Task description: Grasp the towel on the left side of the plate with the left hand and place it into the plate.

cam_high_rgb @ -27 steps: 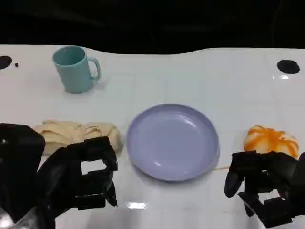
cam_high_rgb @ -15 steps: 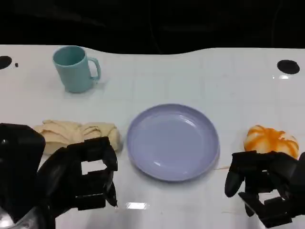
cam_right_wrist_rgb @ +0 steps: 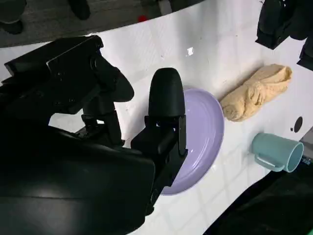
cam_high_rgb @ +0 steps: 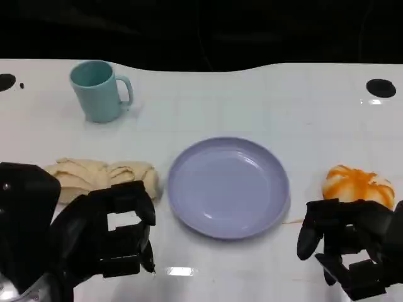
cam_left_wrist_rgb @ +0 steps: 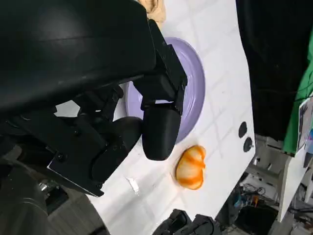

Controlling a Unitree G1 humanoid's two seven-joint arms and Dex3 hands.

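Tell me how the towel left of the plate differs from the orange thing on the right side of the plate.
The towel is pale beige and lies stretched out long, its end almost at the plate; the orange thing is a rounded lump, orange streaked with white, lying apart from the plate. The towel sits just beyond the left hand, the orange thing just beyond the right hand. Both rest untouched on the white table.

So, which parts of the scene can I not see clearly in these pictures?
- Towel: in the head view its near edge is hidden by the left hand.
- Orange-and-white object: its near side is covered by the right hand; what it is cannot be told.
- Plate: in the left wrist view the hand's fingers hide a large part.
- Mug: its inside cannot be seen.
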